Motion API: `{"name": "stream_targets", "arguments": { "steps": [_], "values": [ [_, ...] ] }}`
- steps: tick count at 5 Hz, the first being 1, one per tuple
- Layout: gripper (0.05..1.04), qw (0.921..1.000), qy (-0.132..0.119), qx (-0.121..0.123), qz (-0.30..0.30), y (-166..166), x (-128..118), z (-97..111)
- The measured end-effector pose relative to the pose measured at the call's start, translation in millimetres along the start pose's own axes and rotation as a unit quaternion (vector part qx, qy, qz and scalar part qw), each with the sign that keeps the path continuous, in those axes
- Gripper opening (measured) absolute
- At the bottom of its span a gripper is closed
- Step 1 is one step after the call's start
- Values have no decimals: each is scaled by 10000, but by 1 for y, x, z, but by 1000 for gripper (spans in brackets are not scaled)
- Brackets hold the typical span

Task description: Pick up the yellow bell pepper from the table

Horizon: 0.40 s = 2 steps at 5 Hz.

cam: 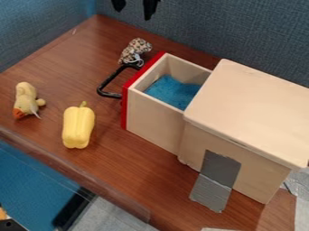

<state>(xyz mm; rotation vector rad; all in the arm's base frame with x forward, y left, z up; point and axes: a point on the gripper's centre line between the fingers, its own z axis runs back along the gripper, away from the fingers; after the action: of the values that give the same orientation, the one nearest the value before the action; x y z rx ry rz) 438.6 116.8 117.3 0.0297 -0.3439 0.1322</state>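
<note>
At the top edge, left of centre, the black gripper hangs with its two fingertips apart and nothing between them. Below it, the spotted plush animal lies by the black handle of a pulled-out wooden drawer with a red front. Inside the drawer is a blue cloth. A yellow toy bell pepper sits on the brown table to the left of the drawer, and a yellow plush duck with an orange bill lies farther left.
The wooden box that houses the drawer takes up the right side, with grey tape running from its side to the table. Blue-grey partition walls stand behind and at the left. A clear strip edges the table's front.
</note>
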Motion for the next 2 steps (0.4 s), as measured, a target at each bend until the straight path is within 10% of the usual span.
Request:
{"name": "stream_targets", "arguments": {
  "steps": [2],
  "values": [
    [1000,9994,266,-8,217,12,-43,-2]
  ]
}}
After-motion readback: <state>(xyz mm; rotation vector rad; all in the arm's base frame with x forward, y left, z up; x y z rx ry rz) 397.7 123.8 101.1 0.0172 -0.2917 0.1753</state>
